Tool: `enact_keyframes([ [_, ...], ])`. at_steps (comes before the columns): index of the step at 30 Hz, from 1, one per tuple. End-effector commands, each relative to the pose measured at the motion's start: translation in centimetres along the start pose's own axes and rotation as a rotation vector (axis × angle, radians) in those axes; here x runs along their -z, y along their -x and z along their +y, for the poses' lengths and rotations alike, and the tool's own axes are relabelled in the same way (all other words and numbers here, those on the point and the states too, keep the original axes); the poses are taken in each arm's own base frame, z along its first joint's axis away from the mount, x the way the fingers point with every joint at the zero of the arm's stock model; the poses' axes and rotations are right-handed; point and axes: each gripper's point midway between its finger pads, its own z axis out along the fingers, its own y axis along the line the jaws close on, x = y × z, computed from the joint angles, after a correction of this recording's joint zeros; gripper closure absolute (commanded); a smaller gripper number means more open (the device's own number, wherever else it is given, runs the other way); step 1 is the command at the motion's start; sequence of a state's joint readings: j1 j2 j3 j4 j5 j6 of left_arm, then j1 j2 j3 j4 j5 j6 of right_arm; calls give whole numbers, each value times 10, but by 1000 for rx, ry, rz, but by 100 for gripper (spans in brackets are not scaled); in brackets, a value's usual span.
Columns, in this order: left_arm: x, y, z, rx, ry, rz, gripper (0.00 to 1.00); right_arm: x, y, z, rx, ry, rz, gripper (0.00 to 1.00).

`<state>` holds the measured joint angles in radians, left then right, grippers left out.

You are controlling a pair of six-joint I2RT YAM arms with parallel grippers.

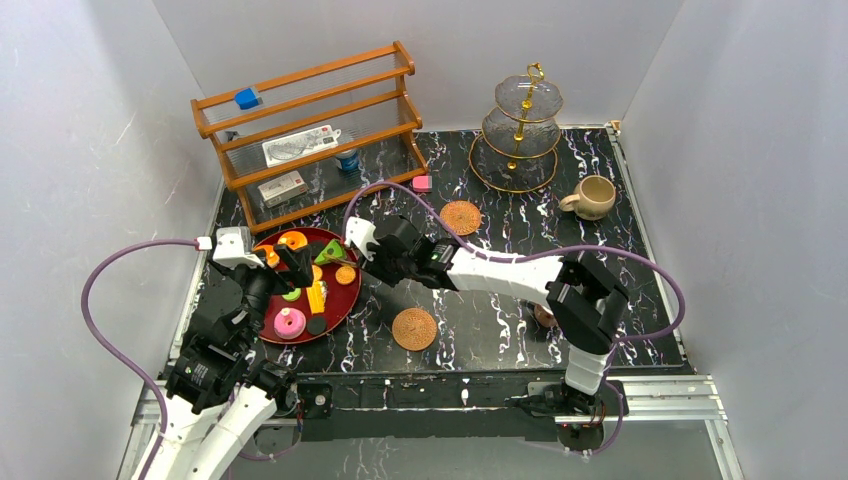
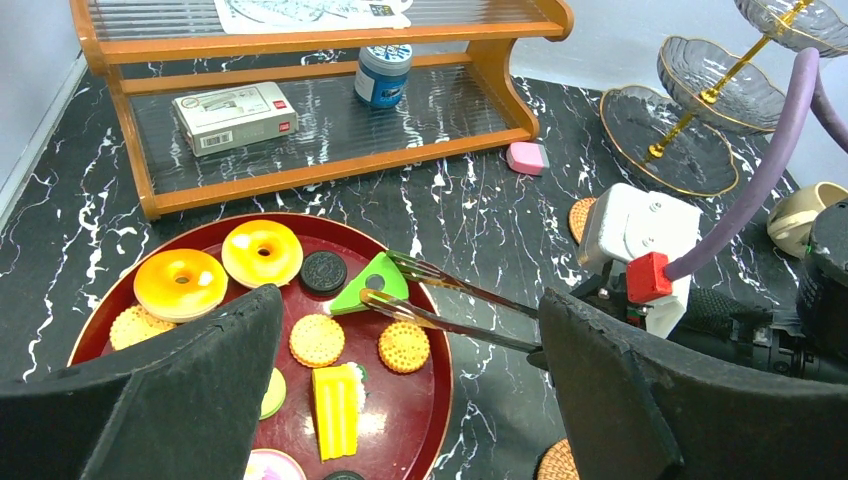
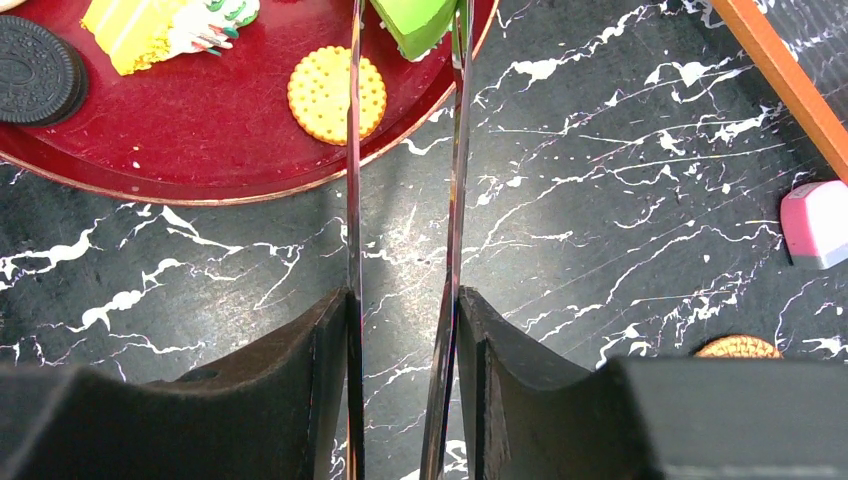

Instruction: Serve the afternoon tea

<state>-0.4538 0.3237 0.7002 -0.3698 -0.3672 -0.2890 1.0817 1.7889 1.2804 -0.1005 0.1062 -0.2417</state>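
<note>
We see a wooden shelf [image 2: 330,170], blue cube [image 1: 248,98] on top, blue can [image 2: 383,73] inside, pink block [image 2: 527,157] nearby.

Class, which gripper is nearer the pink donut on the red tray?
Left. The left gripper hangs over the red tray just beyond the pink donut; the right gripper, holding tongs, is beside the tray over the table.

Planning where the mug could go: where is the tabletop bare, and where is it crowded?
Bare marble lies between the far coaster and the mug, in front of the tiered stand, and along the near edge right of the near coaster. Crowded: the red tray, with the left gripper and tongs over it.
</note>
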Motion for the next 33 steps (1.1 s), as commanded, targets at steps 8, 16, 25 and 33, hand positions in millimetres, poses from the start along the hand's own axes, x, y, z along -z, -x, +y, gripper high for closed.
enact_keyframes([
  [8,0,4,3,1,18,-23,4,17,49,-8,-39,-54,-142,53],
  [16,-2,2,5,-3,29,-16,4,38,64,-16,-88,-93,-187,56],
  [25,-5,-1,2,-9,20,3,4,62,71,-29,-145,-159,-217,57],
  [33,-5,-1,2,-9,20,4,4,78,73,-53,-193,-259,-207,57],
])
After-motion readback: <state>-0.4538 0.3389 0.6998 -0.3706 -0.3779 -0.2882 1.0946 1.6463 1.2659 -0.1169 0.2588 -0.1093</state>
